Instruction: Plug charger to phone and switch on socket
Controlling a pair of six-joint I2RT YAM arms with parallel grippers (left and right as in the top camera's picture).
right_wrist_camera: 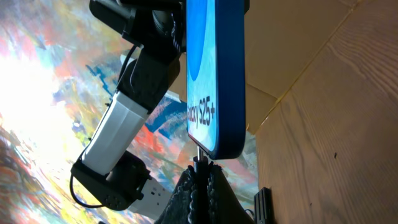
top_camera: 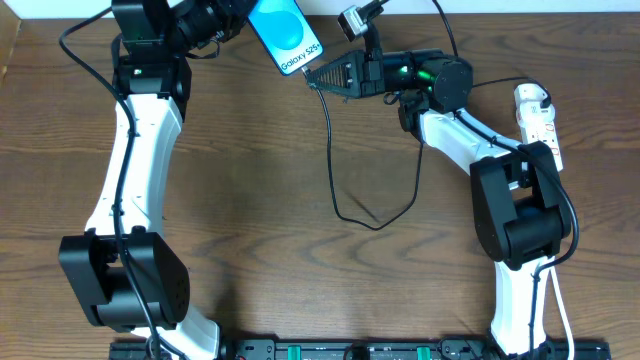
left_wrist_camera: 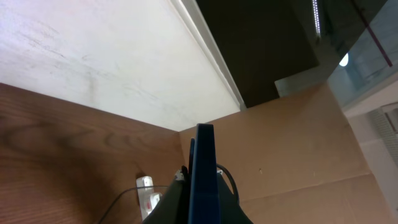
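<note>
Clamping the phone (top_camera: 285, 32) above the far edge of the desk (top_camera: 250, 200) is the left gripper (top_camera: 248, 18); the right gripper (top_camera: 320, 78) pinches the charger (top_camera: 330, 150), plug touching the phone's end.

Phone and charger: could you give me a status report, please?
Left gripper shut on phone, raised. Right gripper shut on charger, tip at phone's bottom edge. Socket apart, untouched. Nothing blocking.

The left arm (top_camera: 125, 170) and right arm (top_camera: 455, 135) share white tubular links and bulky black joint housings. A thin black wire (top_camera: 117, 195) runs along the left one's white link. A green light (top_camera: 400, 72) glows at the right wrist. The right gripper (top_camera: 318, 80) is black and tapered.
</note>
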